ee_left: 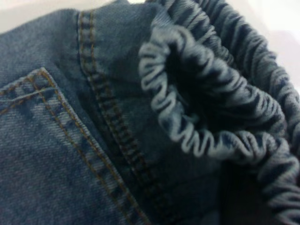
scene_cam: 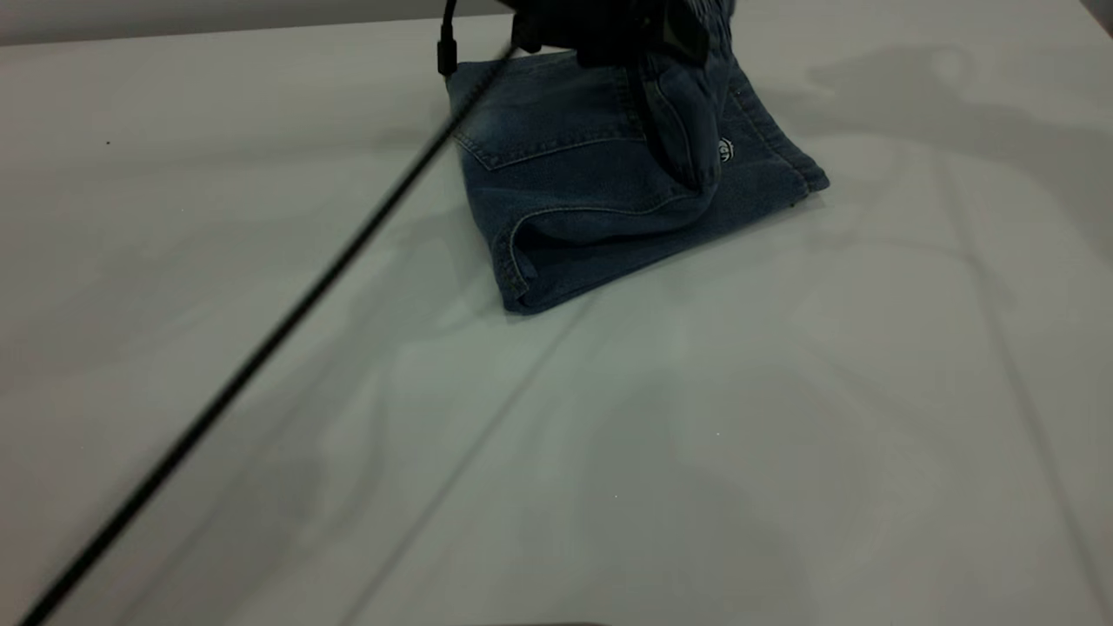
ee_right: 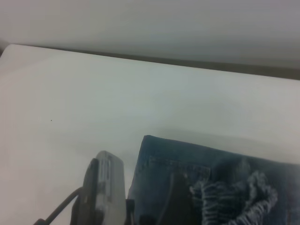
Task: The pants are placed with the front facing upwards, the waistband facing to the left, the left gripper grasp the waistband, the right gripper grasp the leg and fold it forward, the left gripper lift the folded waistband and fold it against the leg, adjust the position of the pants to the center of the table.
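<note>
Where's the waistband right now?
The waistband is lifted off the table at the top centre of the exterior view, held up by the left gripper above the folded pants.

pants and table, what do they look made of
The pants look like blue denim: twill weave, tan double stitching and faded patches show in the left wrist view. The waistband seems elasticated, gathered into tight ruffles. The table looks smooth, white and matte; its material is unclear.
</note>
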Available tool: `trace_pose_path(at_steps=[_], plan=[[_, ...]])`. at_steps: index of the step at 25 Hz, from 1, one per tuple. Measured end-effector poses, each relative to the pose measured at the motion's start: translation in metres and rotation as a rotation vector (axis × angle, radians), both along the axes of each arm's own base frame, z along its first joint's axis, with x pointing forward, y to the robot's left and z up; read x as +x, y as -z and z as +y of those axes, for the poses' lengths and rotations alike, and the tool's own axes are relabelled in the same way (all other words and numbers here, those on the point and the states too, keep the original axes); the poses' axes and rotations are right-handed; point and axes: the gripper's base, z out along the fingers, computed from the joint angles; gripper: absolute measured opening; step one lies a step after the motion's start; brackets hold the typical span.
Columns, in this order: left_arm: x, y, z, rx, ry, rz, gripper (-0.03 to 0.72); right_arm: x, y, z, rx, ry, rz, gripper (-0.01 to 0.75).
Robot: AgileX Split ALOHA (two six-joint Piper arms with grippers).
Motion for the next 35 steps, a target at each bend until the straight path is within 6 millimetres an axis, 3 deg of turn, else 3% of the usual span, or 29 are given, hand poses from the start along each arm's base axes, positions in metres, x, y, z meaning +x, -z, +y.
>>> trace_pose_path(at_steps=[6, 9, 12, 16, 19, 22, 25, 29, 32, 35], plan=[[0.0, -0.015, -0.001, 0.019, 0.051, -0.06, 0.604, 0.0, 0.0, 0.0, -0.001, -0.001, -0.001, 0.509], [-0.001, -0.048, 0.005, 0.057, 0.111, -0.149, 0.667, 0.0, 0.0, -0.001, -0.007, 0.003, -0.005, 0.509], [-0.003, -0.091, 0.021, 0.091, 0.17, -0.218, 0.669, 0.0, 0.001, -0.002, -0.023, 0.0, -0.004, 0.509], [-0.003, -0.146, 0.065, 0.119, 0.124, -0.248, 0.643, -0.002, 0.004, 0.013, -0.062, -0.046, 0.002, 0.509], [-0.006, -0.176, 0.097, 0.132, 0.078, -0.235, 0.608, -0.005, 0.017, 0.049, -0.113, -0.134, 0.021, 0.509], [-0.015, -0.198, 0.113, 0.127, 0.07, -0.221, 0.578, -0.014, 0.048, 0.099, -0.262, -0.208, 0.113, 0.509], [-0.024, -0.21, 0.115, 0.13, 0.106, -0.215, 0.571, -0.026, 0.084, 0.142, -0.495, -0.195, 0.198, 0.508], [-0.03, -0.21, 0.112, 0.139, 0.148, -0.19, 0.571, -0.043, 0.113, 0.187, -0.698, -0.166, 0.198, 0.508], [-0.031, -0.21, 0.112, 0.142, 0.157, -0.182, 0.571, -0.046, 0.141, 0.202, -0.752, -0.168, 0.197, 0.507], [-0.033, -0.208, 0.111, 0.142, 0.174, -0.16, 0.571, -0.042, 0.172, 0.199, -0.801, -0.146, 0.228, 0.507]])
